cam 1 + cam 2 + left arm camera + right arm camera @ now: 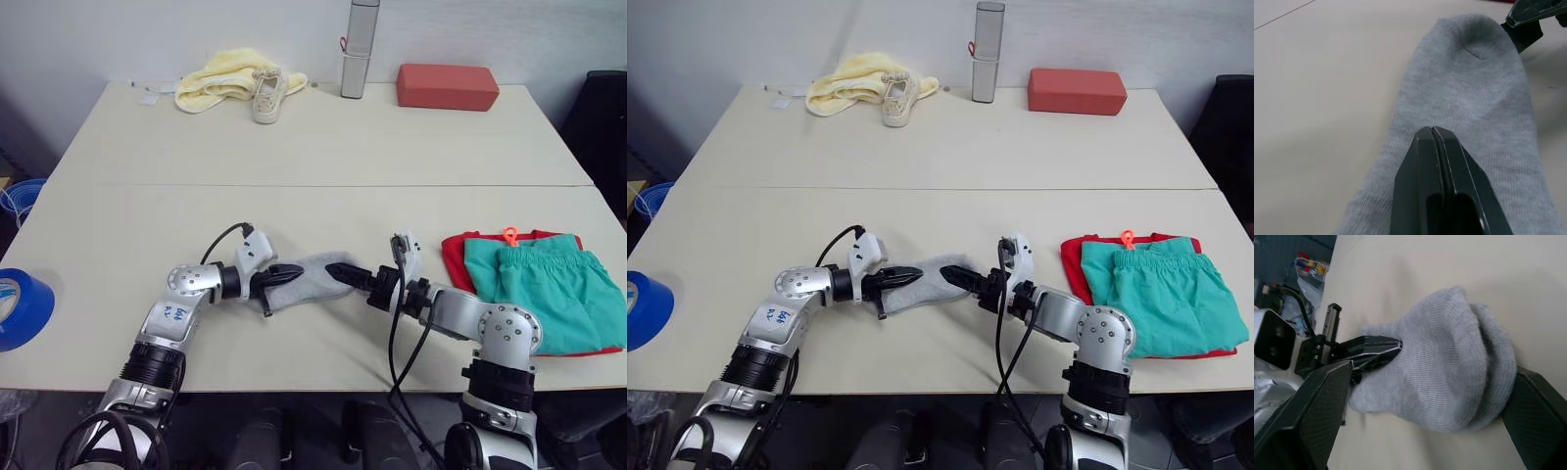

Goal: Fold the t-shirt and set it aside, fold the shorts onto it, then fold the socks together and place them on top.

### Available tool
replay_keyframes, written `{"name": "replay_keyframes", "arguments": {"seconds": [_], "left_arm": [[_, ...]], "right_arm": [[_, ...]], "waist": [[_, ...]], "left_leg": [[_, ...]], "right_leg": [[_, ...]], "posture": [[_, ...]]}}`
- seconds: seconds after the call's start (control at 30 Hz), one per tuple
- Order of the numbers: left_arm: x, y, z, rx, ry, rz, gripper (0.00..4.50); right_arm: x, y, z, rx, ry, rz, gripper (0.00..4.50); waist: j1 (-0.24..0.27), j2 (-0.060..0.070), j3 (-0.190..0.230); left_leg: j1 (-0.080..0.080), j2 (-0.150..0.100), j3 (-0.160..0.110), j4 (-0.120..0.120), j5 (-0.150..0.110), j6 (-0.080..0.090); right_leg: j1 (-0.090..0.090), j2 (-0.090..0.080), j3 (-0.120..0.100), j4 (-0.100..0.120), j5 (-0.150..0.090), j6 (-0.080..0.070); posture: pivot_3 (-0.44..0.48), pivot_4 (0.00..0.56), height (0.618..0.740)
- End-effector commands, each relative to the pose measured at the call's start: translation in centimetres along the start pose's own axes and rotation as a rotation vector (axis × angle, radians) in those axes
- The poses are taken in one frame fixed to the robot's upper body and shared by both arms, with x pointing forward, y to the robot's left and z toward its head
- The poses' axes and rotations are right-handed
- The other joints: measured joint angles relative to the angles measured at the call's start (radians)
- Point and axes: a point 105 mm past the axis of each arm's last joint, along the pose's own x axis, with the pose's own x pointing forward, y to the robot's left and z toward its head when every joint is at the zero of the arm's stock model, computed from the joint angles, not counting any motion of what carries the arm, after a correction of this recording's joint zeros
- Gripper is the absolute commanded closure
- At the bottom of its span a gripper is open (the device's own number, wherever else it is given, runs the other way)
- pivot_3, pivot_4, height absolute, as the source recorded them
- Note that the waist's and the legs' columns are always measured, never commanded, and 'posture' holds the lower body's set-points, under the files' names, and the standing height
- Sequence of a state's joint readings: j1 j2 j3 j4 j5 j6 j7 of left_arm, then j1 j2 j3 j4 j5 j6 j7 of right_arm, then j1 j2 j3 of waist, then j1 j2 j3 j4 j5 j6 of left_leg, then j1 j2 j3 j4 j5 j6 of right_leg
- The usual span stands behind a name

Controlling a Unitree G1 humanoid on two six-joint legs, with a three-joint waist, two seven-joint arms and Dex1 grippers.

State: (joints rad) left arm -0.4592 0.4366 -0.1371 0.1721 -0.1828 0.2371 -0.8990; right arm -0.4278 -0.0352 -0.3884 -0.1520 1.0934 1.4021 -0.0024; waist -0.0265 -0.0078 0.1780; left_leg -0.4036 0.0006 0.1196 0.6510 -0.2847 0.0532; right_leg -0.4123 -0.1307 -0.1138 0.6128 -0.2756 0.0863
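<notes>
socks (312, 276) lie on table (323, 147) front centre, between your two grippers. left gripper (284, 276) fingers pressed together, pinching one end. right gripper (340, 270) fingers spread wide around other end, gripping nothing yet. shorts (549, 284) folded on t-shirt (453, 257) just to right. risk: close right too shallow, you catch one layer, pair splits in fold.
</notes>
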Motion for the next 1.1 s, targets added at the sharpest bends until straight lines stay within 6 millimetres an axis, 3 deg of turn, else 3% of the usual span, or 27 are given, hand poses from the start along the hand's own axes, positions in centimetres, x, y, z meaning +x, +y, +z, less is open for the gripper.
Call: {"name": "replay_keyframes", "arguments": {"seconds": [0.03,0.23,0.4,0.7,0.87,1.1], "left_arm": [[0.2,-0.3,0.3,0.014,-0.010,-0.024,4.50],[0.2,-0.1,0.7,0.027,-0.022,-0.033,4.50],[1.0,-0.5,1.8,0.044,-0.067,-0.072,4.50],[4.1,-2.2,3.9,0.065,-0.144,-0.167,4.50],[5.1,-2.4,3.8,0.065,-0.133,-0.174,4.50],[6.1,-1.1,2.6,0.062,-0.074,-0.097,4.50]], "right_arm": [[0.4,-0.2,-0.5,0.036,0.025,-0.002,0.60],[0.7,0.1,0.1,0.043,-0.016,0.014,2.68],[-0.4,-0.2,1.9,0.017,-0.102,-0.013,4.42],[-5.1,-1.7,4.0,-0.060,-0.204,-0.119,4.47],[-7.2,-2.2,4.1,-0.106,-0.199,-0.163,4.47],[-8.8,-3.0,3.6,-0.134,-0.161,-0.213,4.47]], "waist": [[-0.001,0.000,0.000],[-0.001,0.000,0.000],[0.002,0.000,0.000],[0.004,0.000,0.000],[0.001,0.000,0.000],[0.008,0.000,0.000]], "left_leg": [[0.000,0.000,0.000,0.000,0.000,0.000],[0.000,0.000,0.000,0.000,0.000,0.000],[-0.001,0.000,0.000,0.000,0.000,0.001],[-0.002,-0.001,0.000,-0.001,0.000,0.002],[-0.002,-0.001,0.000,-0.001,0.000,0.002],[-0.002,-0.001,0.000,0.000,0.000,0.003]], "right_leg": [[0.000,0.000,0.000,0.000,0.000,0.000],[0.000,0.000,0.000,0.000,0.000,0.000],[0.000,0.000,0.000,0.000,0.000,0.000],[0.000,-0.001,0.000,-0.002,0.000,0.001],[-0.001,0.000,0.000,-0.002,0.000,0.001],[0.000,-0.001,0.000,-0.002,0.001,0.001]], "posture": [[0.000,0.150,0.740],[0.000,0.150,0.740],[0.000,0.150,0.740],[0.000,0.150,0.740],[0.000,0.150,0.740],[0.000,0.150,0.740]]}}
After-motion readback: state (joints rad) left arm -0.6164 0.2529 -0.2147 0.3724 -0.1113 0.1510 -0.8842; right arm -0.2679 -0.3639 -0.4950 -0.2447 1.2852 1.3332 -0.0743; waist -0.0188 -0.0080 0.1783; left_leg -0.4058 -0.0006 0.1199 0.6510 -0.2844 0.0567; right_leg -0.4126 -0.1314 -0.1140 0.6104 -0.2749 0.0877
